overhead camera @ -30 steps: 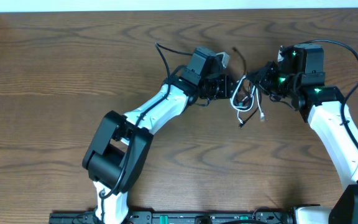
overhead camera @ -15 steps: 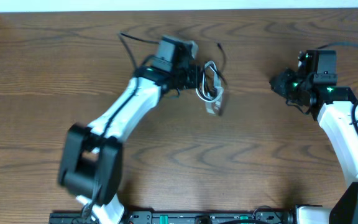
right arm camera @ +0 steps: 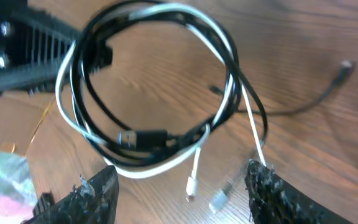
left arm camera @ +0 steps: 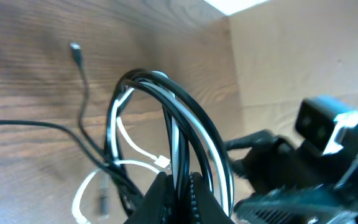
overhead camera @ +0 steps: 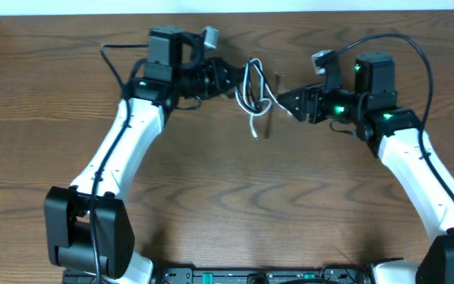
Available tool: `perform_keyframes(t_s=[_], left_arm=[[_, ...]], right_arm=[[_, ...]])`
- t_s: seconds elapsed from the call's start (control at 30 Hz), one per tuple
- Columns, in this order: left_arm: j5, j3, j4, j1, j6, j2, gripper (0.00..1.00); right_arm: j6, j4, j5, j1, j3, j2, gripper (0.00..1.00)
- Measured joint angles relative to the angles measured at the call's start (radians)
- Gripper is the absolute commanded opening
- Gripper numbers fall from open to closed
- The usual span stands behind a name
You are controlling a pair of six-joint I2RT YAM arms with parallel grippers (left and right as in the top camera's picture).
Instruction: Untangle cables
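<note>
Clamping the coiled black and white cables (overhead camera: 254, 93) in the left end effector (overhead camera: 228, 79), jaws pressed together on the loop, over the worktop (overhead camera: 290, 205); facing the coil with the right end effector (overhead camera: 284, 101), fingers spread apart, just beside it.

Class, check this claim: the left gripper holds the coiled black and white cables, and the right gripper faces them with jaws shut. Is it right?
No. The right gripper is open, not shut; the right wrist view shows its jaws wide apart. The left gripper does hold the coiled cables, and the right faces them.
</note>
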Motion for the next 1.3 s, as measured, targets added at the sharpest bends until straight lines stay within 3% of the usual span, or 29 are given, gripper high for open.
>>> perform_keyframes(t_s=[0.13,0.23,0.53,0.67,0.8,0.87,0.97,1.13,1.2,1.3], left_arm=[[0.068,0.0,0.004,0.051,-0.1,0.0,0.08],[0.098,0.0,0.004,0.063,-0.113,0.0,0.07],[0.129,-0.001,0.002,0.061,0.046,0.0,0.07],[0.13,-0.001,0.001,0.061,0.111,0.0,0.07],[0.13,-0.001,-0.002,0.061,0.132,0.002,0.07],[0.13,-0.001,-0.002,0.057,0.135,0.004,0.07],[0.129,-0.001,-0.003,0.041,0.144,0.004,0.08],[0.065,-0.001,-0.034,0.024,0.15,0.004,0.07],[-0.01,-0.001,-0.063,0.027,0.167,0.005,0.07],[-0.158,-0.001,-0.101,0.045,0.215,0.006,0.07]], right_arm=[[0.029,0.043,-0.007,0.027,0.0,0.049,0.53],[0.212,0.158,-0.028,0.033,0.0,0.111,0.51],[0.732,0.518,-0.345,0.033,0.0,0.359,0.45],[0.83,0.536,-0.433,0.043,0.0,0.394,0.41],[0.859,0.537,-0.456,0.056,0.0,0.394,0.35],[0.874,0.537,-0.449,0.065,0.0,0.394,0.27],[0.888,0.537,-0.418,0.074,0.0,0.394,0.01],[0.851,0.502,-0.376,0.063,0.0,0.394,0.01],[0.793,0.392,-0.349,0.043,0.005,0.394,0.01],[0.639,0.072,-0.213,-0.018,0.005,0.394,0.01]])
